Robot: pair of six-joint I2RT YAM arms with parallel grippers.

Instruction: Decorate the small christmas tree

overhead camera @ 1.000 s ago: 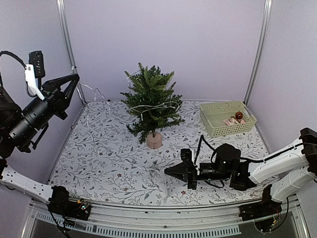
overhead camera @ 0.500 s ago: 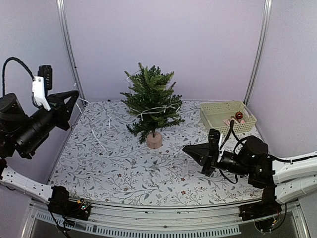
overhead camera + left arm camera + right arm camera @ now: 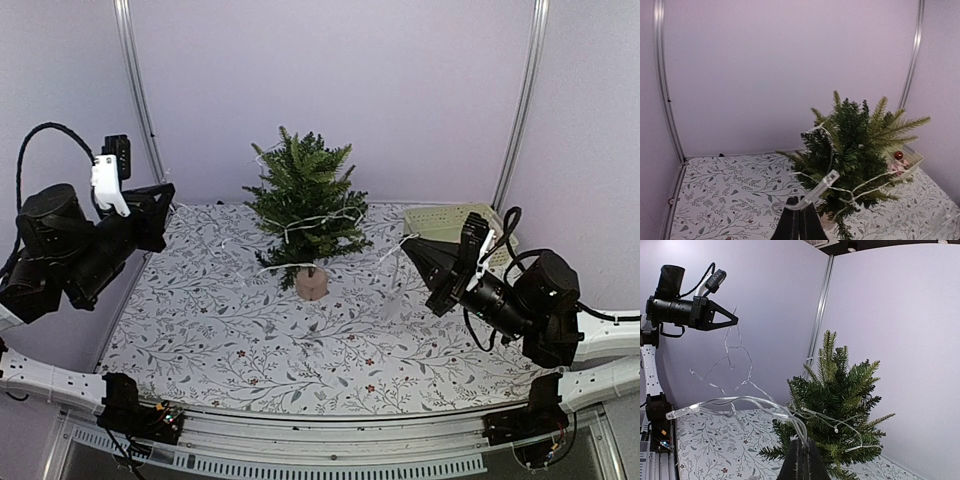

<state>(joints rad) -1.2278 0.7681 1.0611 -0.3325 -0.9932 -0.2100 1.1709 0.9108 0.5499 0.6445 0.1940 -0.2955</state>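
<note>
The small christmas tree (image 3: 305, 200) stands on its tan base (image 3: 311, 284) at the back middle of the table. A clear light string (image 3: 318, 217) drapes across its branches. My left gripper (image 3: 166, 192) is raised at the left, shut on one end of the string (image 3: 826, 183), with the tree (image 3: 860, 150) ahead to its right. My right gripper (image 3: 408, 244) is raised at the right of the tree, shut on the string (image 3: 745, 401), which loops left from its tip (image 3: 801, 442). The tree (image 3: 840, 405) is at the lower right of the right wrist view.
A pale green basket (image 3: 447, 214) sits at the back right, mostly hidden behind my right gripper. It holds a red bauble (image 3: 898, 155). Metal frame posts (image 3: 138, 100) stand at the back corners. The left arm (image 3: 687, 312) shows in the right wrist view.
My right gripper has risen from low over the table's front middle and moved right and back, pulling the string. My left gripper has moved lower and a little right.
</note>
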